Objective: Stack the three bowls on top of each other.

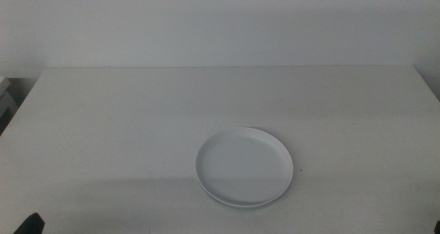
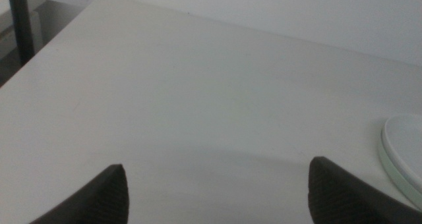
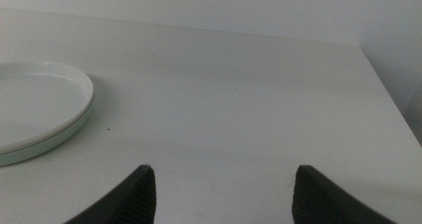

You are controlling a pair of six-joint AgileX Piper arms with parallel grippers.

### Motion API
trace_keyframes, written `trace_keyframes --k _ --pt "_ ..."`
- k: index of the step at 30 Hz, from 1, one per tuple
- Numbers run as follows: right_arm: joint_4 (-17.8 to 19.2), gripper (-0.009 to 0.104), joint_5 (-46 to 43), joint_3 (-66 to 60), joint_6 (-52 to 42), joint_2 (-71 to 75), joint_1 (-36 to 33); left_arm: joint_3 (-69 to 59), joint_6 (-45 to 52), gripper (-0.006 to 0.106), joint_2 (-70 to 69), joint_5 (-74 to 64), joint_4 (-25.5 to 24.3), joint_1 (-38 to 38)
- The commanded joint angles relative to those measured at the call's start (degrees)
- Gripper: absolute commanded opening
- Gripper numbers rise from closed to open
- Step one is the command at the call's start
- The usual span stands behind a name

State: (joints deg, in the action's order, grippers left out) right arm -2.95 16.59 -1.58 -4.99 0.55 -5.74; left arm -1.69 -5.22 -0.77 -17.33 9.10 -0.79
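A dark bit of the left gripper [image 1: 31,224] peeks in at the near edge, its jaws wide apart. The right gripper [image 3: 221,184] is spread too. Farther back, on the white table [image 1: 124,117], the bowls [image 1: 244,166] sit stacked; only the white top and a mint rim show.

Lab-like: bare white table [image 1: 103,124] (blank wall [image 1: 220,20]).

White table [image 1: 103,124] carries one stack of bowls [image 1: 245,166].
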Motion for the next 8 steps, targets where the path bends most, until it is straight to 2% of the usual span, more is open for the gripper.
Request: trace_keyframes --k 1,8 --pt "0.7 0.055 -4.7 0.4 -0.3 1.6 0.3 -0.4 -0.7 0.089 -0.9 4.5 -0.8 0.0" --pt "0.7 0.055 -4.8 0.4 -0.3 1.6 0.3 -0.4 -0.7 0.089 -0.8 4.5 -1.9 0.0"
